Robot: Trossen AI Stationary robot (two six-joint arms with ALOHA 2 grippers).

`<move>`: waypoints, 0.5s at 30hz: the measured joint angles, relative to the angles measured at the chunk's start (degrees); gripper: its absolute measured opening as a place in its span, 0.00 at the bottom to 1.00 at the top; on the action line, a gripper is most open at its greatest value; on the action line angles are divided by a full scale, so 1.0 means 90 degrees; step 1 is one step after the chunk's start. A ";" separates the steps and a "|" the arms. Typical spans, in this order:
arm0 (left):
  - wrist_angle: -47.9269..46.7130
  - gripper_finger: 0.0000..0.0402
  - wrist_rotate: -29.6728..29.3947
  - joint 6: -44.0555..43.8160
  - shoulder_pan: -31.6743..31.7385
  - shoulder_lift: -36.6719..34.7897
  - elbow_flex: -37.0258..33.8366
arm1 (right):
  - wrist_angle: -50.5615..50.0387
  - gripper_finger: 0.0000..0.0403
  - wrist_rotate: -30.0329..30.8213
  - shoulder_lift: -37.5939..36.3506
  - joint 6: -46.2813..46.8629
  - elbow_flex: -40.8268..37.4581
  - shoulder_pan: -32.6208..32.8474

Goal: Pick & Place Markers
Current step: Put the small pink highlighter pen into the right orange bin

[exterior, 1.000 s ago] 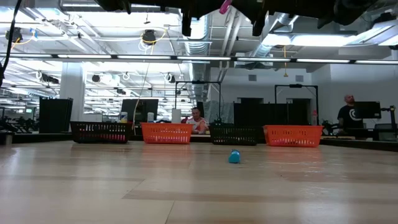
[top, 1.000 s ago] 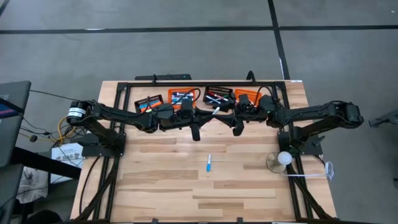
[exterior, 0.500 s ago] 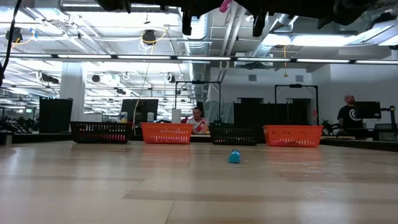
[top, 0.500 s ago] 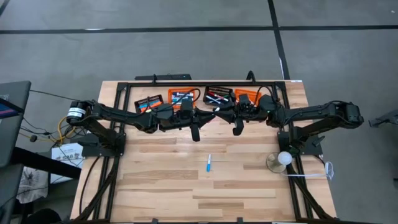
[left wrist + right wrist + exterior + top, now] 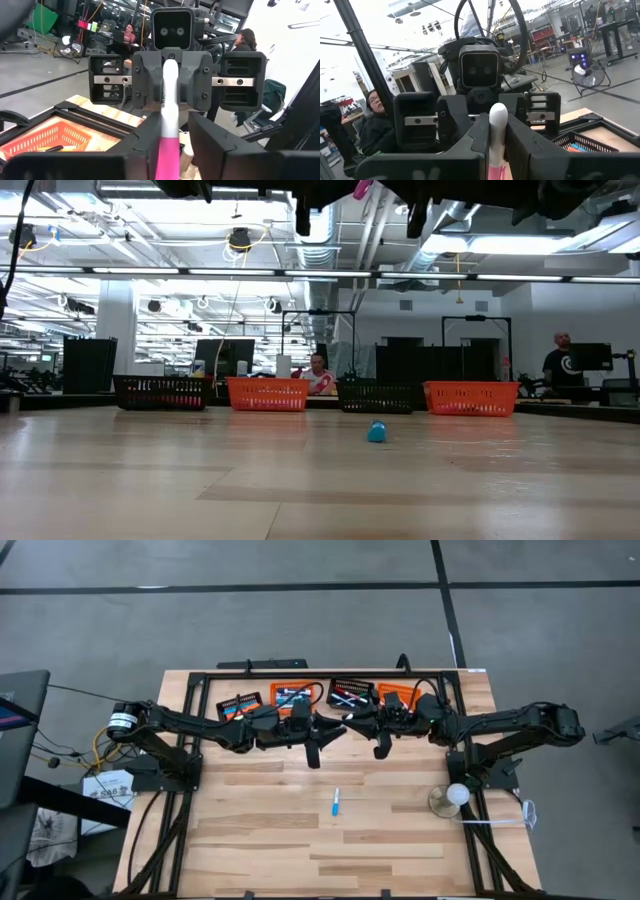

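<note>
The pink marker (image 5: 167, 135) hangs above the baskets (image 5: 352, 693), pinched by the closed right gripper (image 5: 496, 150) while the left gripper (image 5: 170, 145) stands slightly open around it; a weak one-sided grip could drop it.

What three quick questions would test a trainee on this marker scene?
1. Fill in: ___ baskets stand along the table's far edge.
2. Multiple choice: where does the blue-capped marker lie? A in a basket; B on the bare table; C in a hand.
3. True or false: the right hand is shut on the pink-and-white marker, held in the air.
Key: 1 four; 2 B; 3 true.
</note>
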 joint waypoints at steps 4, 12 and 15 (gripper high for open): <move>0.0002 0.34 0.0028 -0.0001 -0.0006 0.0002 0.0000 | -0.0013 0.07 0.0039 0.0001 -0.0002 0.0000 -0.0002; -0.0056 0.65 0.0223 -0.0001 -0.0009 -0.0032 0.0000 | -0.0040 0.07 0.0182 0.0004 -0.0005 0.0000 -0.0056; -0.0362 0.72 0.0280 0.0001 -0.0006 -0.0182 0.0000 | -0.0160 0.07 0.0200 -0.0035 -0.0014 0.0000 -0.0084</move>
